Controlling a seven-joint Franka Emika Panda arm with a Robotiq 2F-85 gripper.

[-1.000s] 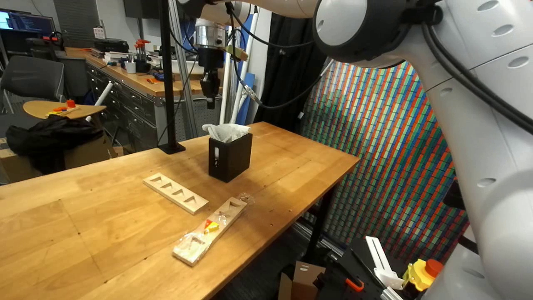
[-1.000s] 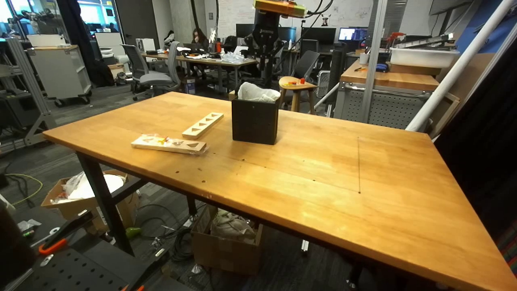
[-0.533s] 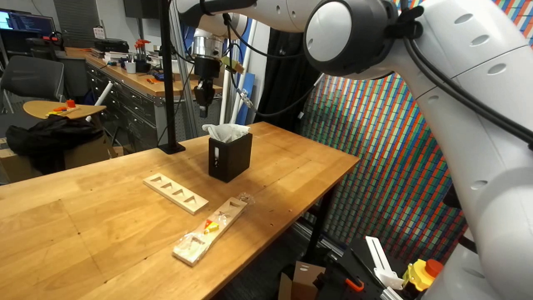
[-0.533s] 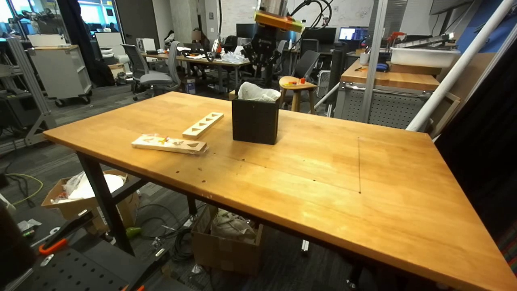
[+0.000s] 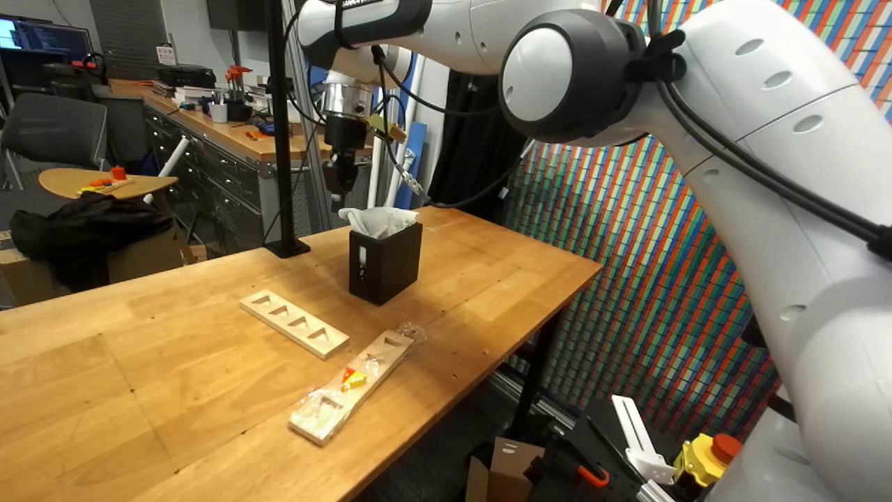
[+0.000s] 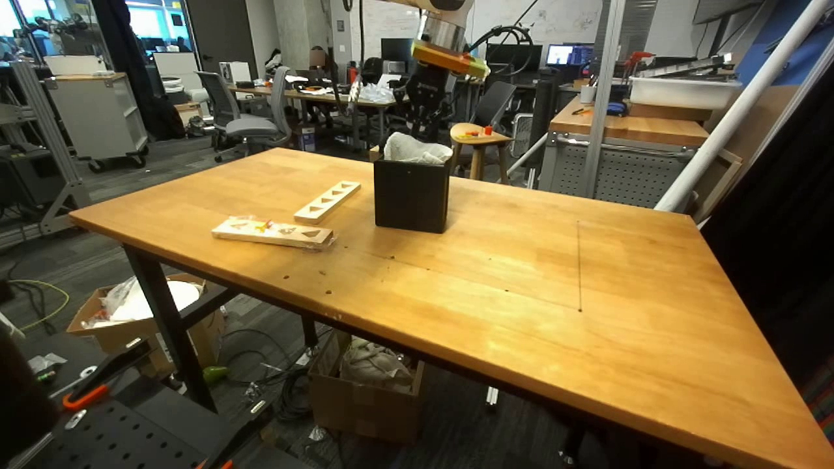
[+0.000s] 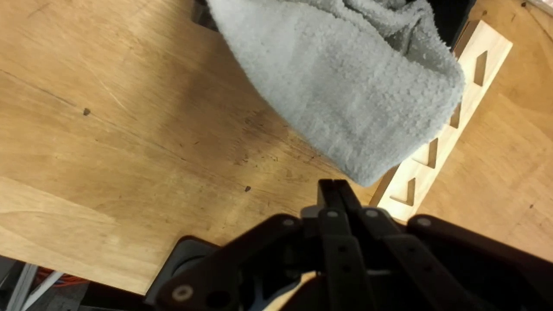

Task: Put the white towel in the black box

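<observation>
Black tool (image 7: 332, 182), closed right up, tips meeting, gripping only air. In the wrist view a sliver of bench (image 7: 108, 194) shows between it and the white towel (image 7: 337, 82), near but apart. Writing: lettering (image 5: 359, 3) high on the arm (image 5: 592, 77), cut off, roughly "ANKA" from here; monitor (image 5: 52, 42) text too small to read. Towel's in the black box (image 6: 410, 195), bunched above the rim, one corner sticking out past the side toward the tool; in an exterior view the tool shows behind box and towel
</observation>
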